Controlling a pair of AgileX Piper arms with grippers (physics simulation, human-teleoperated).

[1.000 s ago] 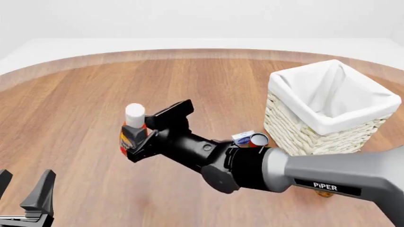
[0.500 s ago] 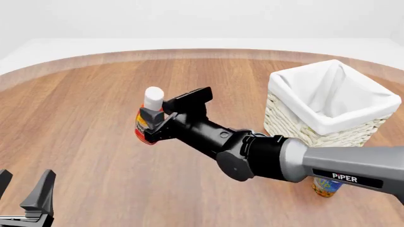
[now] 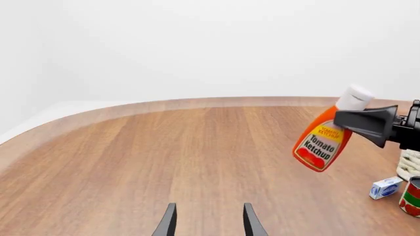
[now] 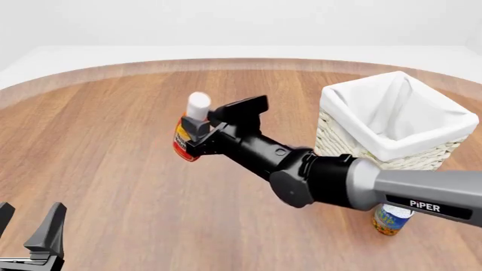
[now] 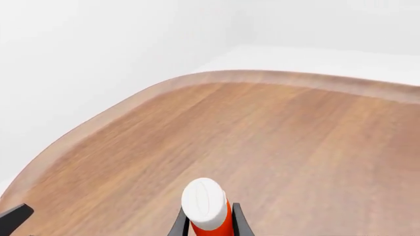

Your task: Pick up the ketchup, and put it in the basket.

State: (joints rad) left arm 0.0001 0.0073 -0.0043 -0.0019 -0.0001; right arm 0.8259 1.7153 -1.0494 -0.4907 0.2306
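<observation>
The right gripper (image 4: 202,134) is clamped on the one ketchup bottle (image 4: 188,135) (white cap up, a bit tilted), held in the air above the table (image 4: 90,141), left of the single basket (image 4: 391,121). The left gripper (image 4: 30,228) sits low with its jaws apart, holding nothing. Two cans around: a blue-and-orange can (image 4: 390,220) by the basket, and a tomato can (image 3: 411,196) beside a small white box (image 3: 385,188).
</observation>
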